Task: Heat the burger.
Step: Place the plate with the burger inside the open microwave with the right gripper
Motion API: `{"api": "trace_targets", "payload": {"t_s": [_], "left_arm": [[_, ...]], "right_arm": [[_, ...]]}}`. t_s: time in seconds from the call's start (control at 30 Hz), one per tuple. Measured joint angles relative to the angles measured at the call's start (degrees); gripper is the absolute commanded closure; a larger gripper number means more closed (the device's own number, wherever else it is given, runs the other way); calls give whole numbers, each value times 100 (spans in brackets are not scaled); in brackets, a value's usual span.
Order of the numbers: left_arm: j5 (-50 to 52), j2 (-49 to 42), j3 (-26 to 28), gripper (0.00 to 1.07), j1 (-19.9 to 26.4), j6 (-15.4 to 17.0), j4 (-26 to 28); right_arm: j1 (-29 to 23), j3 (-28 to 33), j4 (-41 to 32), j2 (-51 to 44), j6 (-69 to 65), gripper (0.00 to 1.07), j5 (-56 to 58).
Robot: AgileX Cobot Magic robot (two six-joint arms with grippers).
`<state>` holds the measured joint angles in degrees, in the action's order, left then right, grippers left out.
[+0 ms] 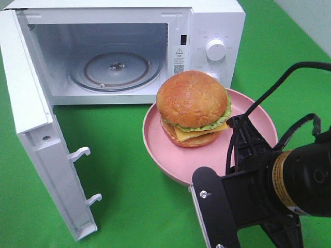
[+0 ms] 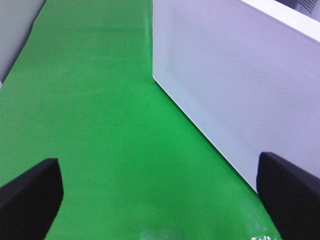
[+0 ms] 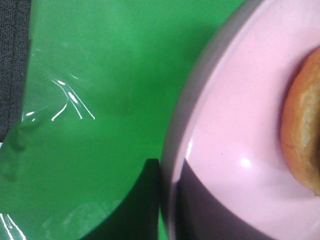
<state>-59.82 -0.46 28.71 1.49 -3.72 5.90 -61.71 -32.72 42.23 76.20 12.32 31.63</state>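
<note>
On the green tabletop (image 1: 124, 155) stands the white microwave (image 1: 207, 20), its door (image 1: 36, 134) swung fully open to the left of the cavity. In front of the control panel is the pink plate (image 1: 160, 155), and inside the cavity lies the bare glass turntable (image 1: 114, 70). The burger (image 1: 192, 101) sits upright on the plate, outside the oven. The right gripper (image 1: 243, 150) meets the plate's near rim with its jaws together, and we judge them clamped on that rim. The left gripper (image 2: 160, 200) hangs beside a white dotted panel, jaws wide apart and empty. For the loading step, we would keep the plate level, steer it left past the cavity frame, and centre it on the turntable.
</note>
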Motion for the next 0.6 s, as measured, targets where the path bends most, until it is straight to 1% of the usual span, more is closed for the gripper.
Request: {"api": "trace_targets", "payload": {"t_s": [0.13, 0.2, 0.23, 0.27, 0.3, 0.33, 0.4, 0.43, 0.47, 0.5, 0.53, 0.57, 0.6], "left_arm": [[0, 0, 0, 9, 0, 0, 0], [0, 0, 0, 9, 0, 0, 0], [0, 0, 0, 9, 0, 0, 0], [0, 0, 0, 9, 0, 0, 0], [0, 0, 0, 9, 0, 0, 0], [0, 0, 0, 9, 0, 0, 0], [0, 0, 0, 9, 0, 0, 0], [0, 0, 0, 9, 0, 0, 0], [0, 0, 0, 9, 0, 0, 0], [0, 0, 0, 9, 0, 0, 0], [0, 0, 0, 9, 0, 0, 0], [0, 0, 0, 9, 0, 0, 0], [0, 0, 0, 9, 0, 0, 0]], "right_arm": [[166, 0, -132, 0, 413, 107, -40], [372, 0, -435, 0, 1014, 107, -57], [372, 0, -435, 0, 1014, 107, -57], [510, 0, -636, 0, 1392, 107, -103], [510, 0, -636, 0, 1392, 107, -103], [630, 0, -882, 0, 1782, 107, -160], [682, 0, -1014, 0, 1942, 107, -189], [791, 0, -1289, 0, 2366, 107, -269], [791, 0, -1289, 0, 2366, 107, -269], [900, 0, -1518, 0, 2767, 107, -355], [900, 0, -1518, 0, 2767, 107, -355], [1026, 0, -1753, 0, 3174, 107, -458], [1026, 0, -1753, 0, 3174, 107, -458]]}}
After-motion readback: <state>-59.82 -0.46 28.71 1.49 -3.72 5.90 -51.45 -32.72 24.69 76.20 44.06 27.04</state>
